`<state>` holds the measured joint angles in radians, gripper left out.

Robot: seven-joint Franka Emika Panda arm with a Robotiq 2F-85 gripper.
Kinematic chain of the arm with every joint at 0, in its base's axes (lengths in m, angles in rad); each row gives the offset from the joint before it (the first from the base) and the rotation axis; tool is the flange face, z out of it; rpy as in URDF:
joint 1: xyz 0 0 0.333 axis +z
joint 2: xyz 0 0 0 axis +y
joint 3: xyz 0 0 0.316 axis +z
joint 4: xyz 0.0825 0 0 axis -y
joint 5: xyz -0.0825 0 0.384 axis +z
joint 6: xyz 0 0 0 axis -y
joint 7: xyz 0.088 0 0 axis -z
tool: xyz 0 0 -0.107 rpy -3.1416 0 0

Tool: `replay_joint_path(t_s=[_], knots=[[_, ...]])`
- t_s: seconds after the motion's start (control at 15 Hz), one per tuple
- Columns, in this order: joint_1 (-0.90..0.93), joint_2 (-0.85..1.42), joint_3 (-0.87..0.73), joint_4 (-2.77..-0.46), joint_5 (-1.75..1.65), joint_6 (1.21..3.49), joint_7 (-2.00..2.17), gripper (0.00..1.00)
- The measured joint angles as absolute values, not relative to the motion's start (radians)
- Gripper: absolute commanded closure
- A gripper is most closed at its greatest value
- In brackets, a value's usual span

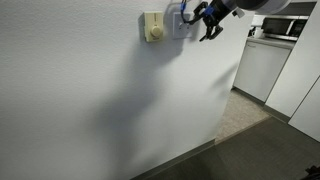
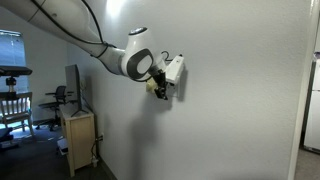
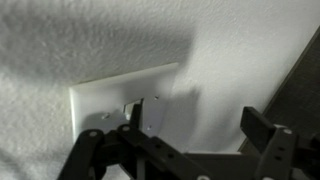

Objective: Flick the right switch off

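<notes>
The right switch is a small white toggle [image 3: 129, 108] in a white square wall plate [image 3: 105, 98]. In an exterior view the plate [image 1: 178, 24] is partly hidden by my gripper [image 1: 197, 24]. In the wrist view my gripper [image 3: 200, 122] is open, with one finger right at the toggle and the other out over bare wall. I cannot tell whether the finger touches the toggle, or which way the toggle is set. In an exterior view my gripper [image 2: 163, 87] is pressed close to the wall and hides part of the plate.
A cream-yellow plate with a round knob [image 1: 153, 27] sits right beside the white plate. A white appliance [image 1: 262, 66] and a microwave [image 1: 284, 28] stand past the wall's end. A wooden cabinet [image 2: 79, 138] and a chair [image 2: 12, 104] stand along the wall.
</notes>
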<state>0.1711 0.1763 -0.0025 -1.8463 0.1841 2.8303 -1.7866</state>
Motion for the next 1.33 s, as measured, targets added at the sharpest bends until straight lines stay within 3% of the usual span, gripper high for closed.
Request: replay_joint_path(t_s=[1.33], knots=[[0.172, 0.206, 0.006, -1.774, 0.251, 2.819, -1.8, 0.0]])
